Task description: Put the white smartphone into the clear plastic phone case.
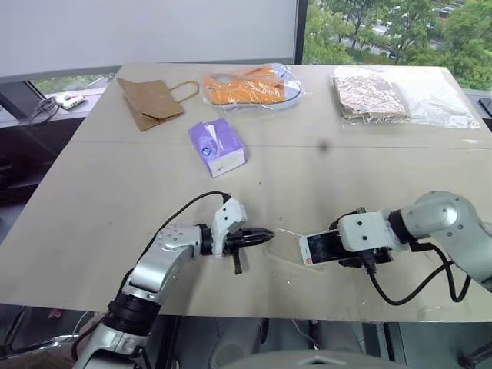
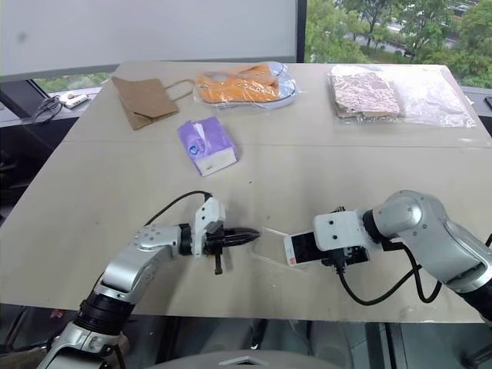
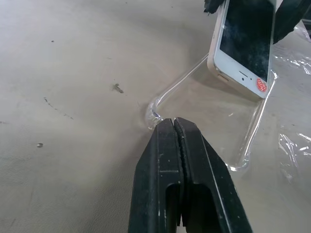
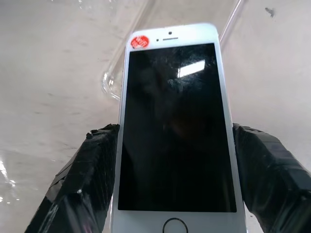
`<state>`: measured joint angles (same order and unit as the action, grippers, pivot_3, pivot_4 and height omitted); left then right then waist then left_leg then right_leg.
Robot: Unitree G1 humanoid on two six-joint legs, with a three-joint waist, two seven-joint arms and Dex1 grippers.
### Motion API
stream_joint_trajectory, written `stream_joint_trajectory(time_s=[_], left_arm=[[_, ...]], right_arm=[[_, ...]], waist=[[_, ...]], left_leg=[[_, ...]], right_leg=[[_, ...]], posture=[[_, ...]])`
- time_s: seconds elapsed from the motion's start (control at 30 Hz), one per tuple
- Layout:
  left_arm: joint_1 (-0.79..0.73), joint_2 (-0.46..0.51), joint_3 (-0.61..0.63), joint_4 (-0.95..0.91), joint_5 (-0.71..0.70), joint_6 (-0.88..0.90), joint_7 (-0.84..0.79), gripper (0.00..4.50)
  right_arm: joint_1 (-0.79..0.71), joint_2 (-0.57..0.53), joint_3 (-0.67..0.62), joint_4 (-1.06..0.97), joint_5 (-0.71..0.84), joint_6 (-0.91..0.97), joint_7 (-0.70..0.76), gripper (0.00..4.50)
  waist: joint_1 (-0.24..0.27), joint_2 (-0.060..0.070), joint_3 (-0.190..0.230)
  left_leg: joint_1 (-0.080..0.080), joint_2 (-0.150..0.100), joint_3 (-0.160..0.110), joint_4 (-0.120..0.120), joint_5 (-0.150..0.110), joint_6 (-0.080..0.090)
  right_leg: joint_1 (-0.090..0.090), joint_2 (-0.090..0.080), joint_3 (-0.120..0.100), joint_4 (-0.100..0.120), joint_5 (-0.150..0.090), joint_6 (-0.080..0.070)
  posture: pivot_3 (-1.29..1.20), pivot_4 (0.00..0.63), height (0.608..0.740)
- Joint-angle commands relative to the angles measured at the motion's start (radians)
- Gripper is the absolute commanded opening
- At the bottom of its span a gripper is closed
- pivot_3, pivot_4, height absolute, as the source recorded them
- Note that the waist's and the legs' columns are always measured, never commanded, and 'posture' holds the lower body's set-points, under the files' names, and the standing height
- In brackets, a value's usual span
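Right gripper point(image 4: 170, 184) grips phone point(image 4: 176, 126), red sticker point(image 4: 140, 41) unreadable; left gripper point(image 3: 175, 124) closed at case point(image 3: 209, 111) corner, near table's point(image 1: 115, 192) front edge.

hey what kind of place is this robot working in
Probably an office or lab room on an upper floor: a large plain table stands by a window looking down on treetops, with a pulled-down blind and everyday test items laid out, such as a paper bag and a purple tissue pack.
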<state>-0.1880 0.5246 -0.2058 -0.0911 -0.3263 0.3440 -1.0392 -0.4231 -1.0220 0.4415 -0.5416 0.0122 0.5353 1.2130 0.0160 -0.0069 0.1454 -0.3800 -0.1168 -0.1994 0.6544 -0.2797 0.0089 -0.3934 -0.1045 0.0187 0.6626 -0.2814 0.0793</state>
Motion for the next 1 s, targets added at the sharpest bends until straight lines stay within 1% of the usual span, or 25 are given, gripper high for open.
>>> stream_joint_trajectory(time_s=[0.03, 0.17, 0.33, 0.53, 0.6, 0.63, 0.77, 0.83, 0.9, 1.0], left_arm=[[-0.002, -0.03, -0.02, 0.022, 0.023, 0.019, 0.045, 0.0], [-0.008, -0.064, -0.011, 0.021, 0.019, 0.024, 0.075, 0.0], [-0.014, -0.111, -0.002, 0.049, 0.024, 0.004, 0.109, 0.0], [-0.049, -0.168, 0.015, 0.117, 0.045, -0.032, 0.164, 0.0], [-0.071, -0.185, 0.016, 0.135, 0.052, -0.037, 0.18, 0.0], [-0.076, -0.188, 0.017, 0.139, 0.053, -0.037, 0.182, 0.0], [-0.076, -0.187, 0.018, 0.114, 0.046, -0.033, 0.184, 0.0], [-0.067, -0.177, 0.01, 0.08, 0.047, -0.049, 0.17, 0.0], [-0.056, -0.166, 0.0, 0.048, 0.043, -0.071, 0.144, 0.0], [-0.047, -0.158, 0.005, 0.019, 0.018, -0.046, 0.131, 0.0]], right_arm=[[-0.02, 0.006, 0.038, 0.063, -0.09, 0.009, -0.023, 3.01], [-0.072, 0.032, 0.052, 0.15, -0.163, -0.036, -0.05, 3.0], [-0.167, 0.089, 0.064, 0.299, -0.255, -0.178, -0.094, 3.0], [-0.247, 0.166, 0.048, 0.49, -0.292, -0.325, -0.127, 3.0], [-0.258, 0.187, 0.026, 0.53, -0.267, -0.34, -0.117, 3.0], [-0.258, 0.198, 0.009, 0.531, -0.242, -0.326, -0.103, 3.0], [-0.219, 0.216, -0.117, 0.379, -0.025, -0.105, 0.007, 2.99], [-0.209, 0.201, -0.161, 0.329, 0.013, -0.037, 0.009, 2.99], [-0.203, 0.187, -0.184, 0.302, 0.014, 0.003, -0.015, 2.99], [-0.17, 0.147, -0.205, 0.237, 0.031, 0.05, -0.011, 2.99]], waist=[[0.0, 0.0, 0.0], [0.001, 0.0, 0.0], [-0.001, 0.0, 0.0], [0.006, 0.001, -0.001], [0.009, 0.001, 0.0], [0.009, 0.001, 0.0], [-0.002, 0.001, 0.0], [-0.004, 0.001, 0.0], [-0.005, 0.001, 0.0], [-0.002, 0.001, 0.0]], left_leg=[[0.0, 0.0, 0.0, 0.0, 0.0, 0.0], [0.0, -0.002, 0.0, 0.003, 0.0, 0.0], [0.0, -0.002, 0.0, 0.009, 0.0, 0.001], [0.002, -0.002, 0.0, 0.014, 0.001, 0.001], [0.002, -0.003, 0.0, 0.014, 0.002, 0.002], [0.002, -0.003, 0.0, 0.014, 0.003, 0.002], [-0.001, -0.003, -0.001, 0.014, 0.003, 0.001], [-0.001, -0.003, -0.001, 0.014, 0.003, 0.002], [-0.007, -0.003, 0.0, 0.013, 0.002, 0.002], [-0.012, -0.003, 0.001, 0.012, 0.002, 0.002]], right_leg=[[0.0, 0.0, 0.0, 0.0, 0.0, 0.0], [0.0, 0.0, 0.0, 0.001, 0.002, 0.003], [0.002, 0.001, 0.001, 0.001, 0.005, 0.005], [0.008, 0.003, 0.001, 0.001, 0.008, 0.007], [0.008, 0.003, 0.001, 0.0, 0.009, 0.007], [0.008, 0.003, 0.001, 0.001, 0.01, 0.007], [0.005, 0.003, 0.001, 0.001, 0.01, 0.007], [0.004, 0.001, 0.002, 0.0, 0.01, 0.007], [-0.002, 0.0, 0.003, 0.0, 0.01, 0.006], [-0.007, 0.0, 0.003, -0.001, 0.01, 0.006]], posture=[[0.0, 0.15, 0.74], [0.0, 0.15, 0.74], [0.0, 0.15, 0.74], [0.0, 0.15, 0.74], [0.0, 0.15, 0.74], [0.0, 0.15, 0.74], [0.0, 0.15, 0.74], [0.0, 0.15, 0.74], [0.0, 0.15, 0.74], [0.0, 0.15, 0.74]])
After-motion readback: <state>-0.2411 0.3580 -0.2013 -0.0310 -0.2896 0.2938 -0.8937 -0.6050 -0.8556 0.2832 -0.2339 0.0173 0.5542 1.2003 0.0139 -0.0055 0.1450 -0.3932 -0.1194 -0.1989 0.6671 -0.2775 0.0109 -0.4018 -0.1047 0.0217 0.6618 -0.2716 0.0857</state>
